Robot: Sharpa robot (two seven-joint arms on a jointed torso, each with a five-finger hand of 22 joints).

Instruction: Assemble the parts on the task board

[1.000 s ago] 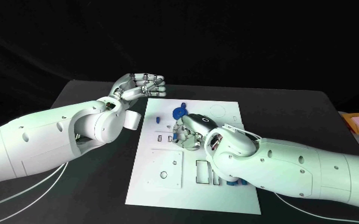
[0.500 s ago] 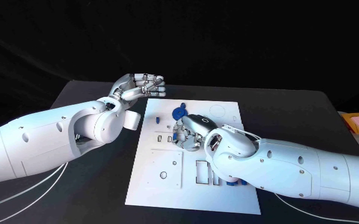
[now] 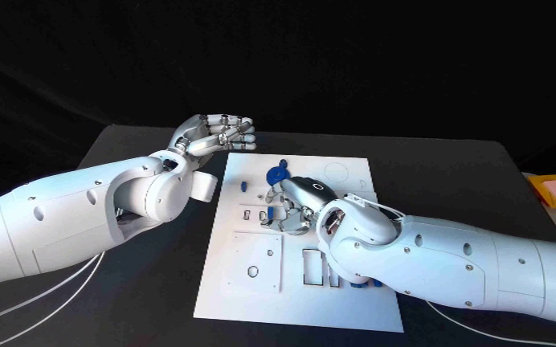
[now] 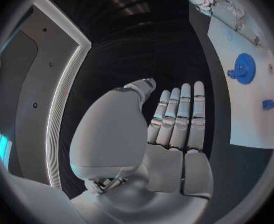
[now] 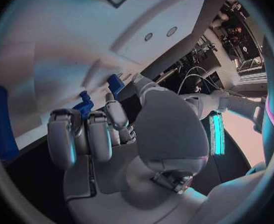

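Your right robot hand [image 3: 292, 202] curls down on the task board [image 3: 246, 283], having just let go of a blue part [image 5: 84, 106]. Your left robot hand [image 3: 214, 134] hovers beside the board, fingers extended, holding nothing.

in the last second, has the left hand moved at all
No. The left hand hangs at the same spot by the task board's far left corner.

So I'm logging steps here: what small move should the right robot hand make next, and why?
Probably open further and lift away from the part: the right robot hand seems to have released a small blue part on the task board, while the left robot hand waits open beside it.
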